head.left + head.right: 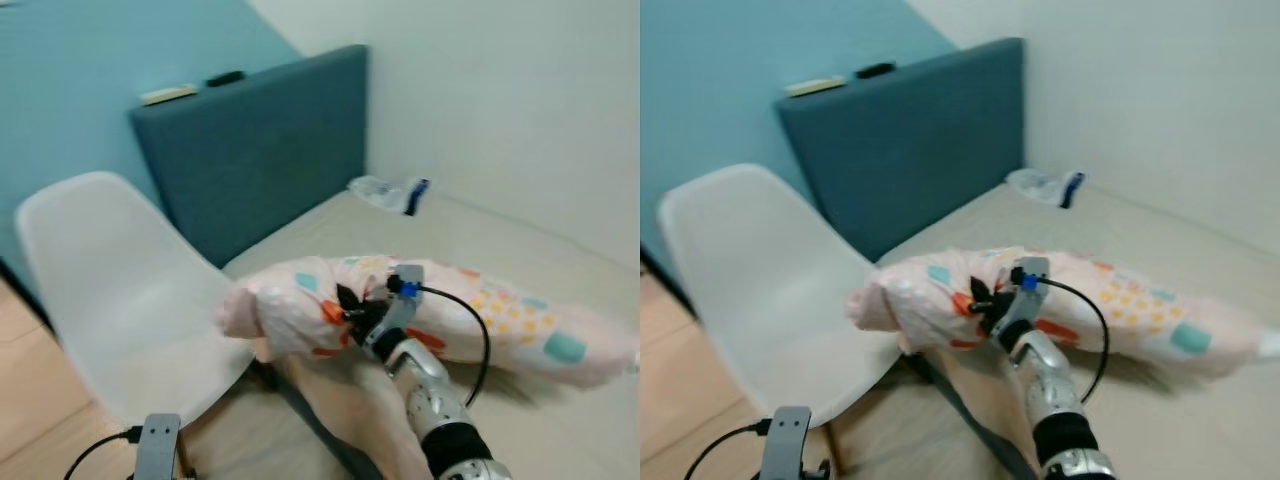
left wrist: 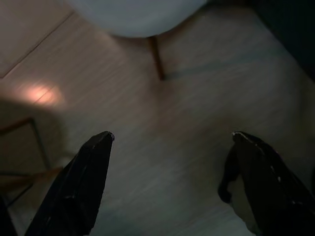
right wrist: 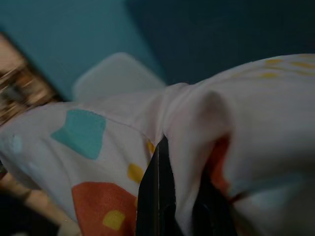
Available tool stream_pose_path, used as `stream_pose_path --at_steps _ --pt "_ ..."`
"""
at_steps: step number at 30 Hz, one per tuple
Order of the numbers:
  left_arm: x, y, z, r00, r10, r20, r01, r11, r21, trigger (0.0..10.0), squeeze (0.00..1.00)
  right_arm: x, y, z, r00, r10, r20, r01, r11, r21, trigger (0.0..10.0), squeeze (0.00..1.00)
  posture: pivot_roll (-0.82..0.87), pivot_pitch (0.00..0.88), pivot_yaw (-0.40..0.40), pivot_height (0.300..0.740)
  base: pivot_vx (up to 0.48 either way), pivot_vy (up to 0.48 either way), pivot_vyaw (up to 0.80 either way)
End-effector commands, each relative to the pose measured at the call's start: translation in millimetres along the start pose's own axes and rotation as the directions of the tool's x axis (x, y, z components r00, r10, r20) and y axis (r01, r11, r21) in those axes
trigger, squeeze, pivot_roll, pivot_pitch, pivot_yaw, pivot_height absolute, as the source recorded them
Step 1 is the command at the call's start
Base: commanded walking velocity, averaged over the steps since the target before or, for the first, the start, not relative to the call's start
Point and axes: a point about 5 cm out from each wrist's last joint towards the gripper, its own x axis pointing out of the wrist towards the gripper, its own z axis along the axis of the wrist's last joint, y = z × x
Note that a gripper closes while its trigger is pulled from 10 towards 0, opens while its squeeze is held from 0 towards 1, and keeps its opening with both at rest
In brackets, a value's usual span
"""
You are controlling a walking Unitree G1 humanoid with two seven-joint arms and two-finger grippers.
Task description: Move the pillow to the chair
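1. Over the gap between bed [image 1: 520,240] and chair [image 1: 120,300], the right gripper [image 1: 352,305] has its 2 fingers pinched tight on a bunched fold of the pillow [image 1: 430,315], near its chair-side end
2. Grabbing fabric rather than the body looks deliberate: the pillow is too fat for the jaws
3. Pillow's leading end overhangs the seat edge; the rest trails back over the mattress, whether touching it or not I cannot tell
4. Long axis runs across the head view, chair end on the robot's left, far end sagging right
5. Left gripper [image 2: 167,187] hangs idle above the floor [image 2: 162,128], fingers spread
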Motion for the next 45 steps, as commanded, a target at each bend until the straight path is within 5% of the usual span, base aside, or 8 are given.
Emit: stream_pose_path --at_steps 1,7,22,35,41,45 --pt "0.1 -1.0 -0.8 1.000 -0.005 -0.012 0.006 1.000 0.016 10.0 0.00 11.1 13.3 24.4 0.991 0.077 0.108 -0.073 0.997 -0.039 10.0 0.00 -0.04 0.000 0.047 0.727 0.000 0.000 0.69" --pt "2.9 -12.2 11.7 0.998 -0.050 0.032 0.050 0.999 0.007 10.0 0.00 18.2 21.1 54.7 0.967 0.095 0.235 -0.083 0.995 -0.062 10.0 0.00 -0.05 0.000 0.047 0.727 0.000 0.000 0.70" --pt "7.9 -43.9 57.7 0.967 -0.171 0.188 0.170 0.985 0.021 10.0 0.00 19.7 17.1 95.9 0.931 0.088 0.353 -0.058 0.994 -0.094 10.0 0.00 -0.05 0.000 0.045 0.727 0.000 0.000 0.69" --pt "7.1 -63.2 72.8 0.945 -0.237 0.227 0.235 0.971 0.033 10.0 0.00 23.7 12.7 84.4 0.955 -0.001 0.298 0.030 0.995 -0.092 10.0 0.00 -0.06 0.000 0.048 0.727 0.000 -0.103 0.52" --pt "6.5 -68.1 74.6 0.942 -0.242 0.232 0.246 0.969 0.012 10.0 0.00 22.4 21.0 78.1 0.961 0.059 0.269 -0.034 0.995 -0.099 10.0 0.00 -0.06 0.000 0.046 0.727 0.000 -0.480 0.00" --pt "6.4 -70.7 78.1 0.940 -0.238 0.243 0.248 0.969 -0.011 10.0 0.00 21.2 24.9 74.5 0.968 0.101 0.228 -0.055 0.978 -0.199 10.0 0.00 -0.07 0.000 0.027 0.727 0.000 -0.240 0.77"
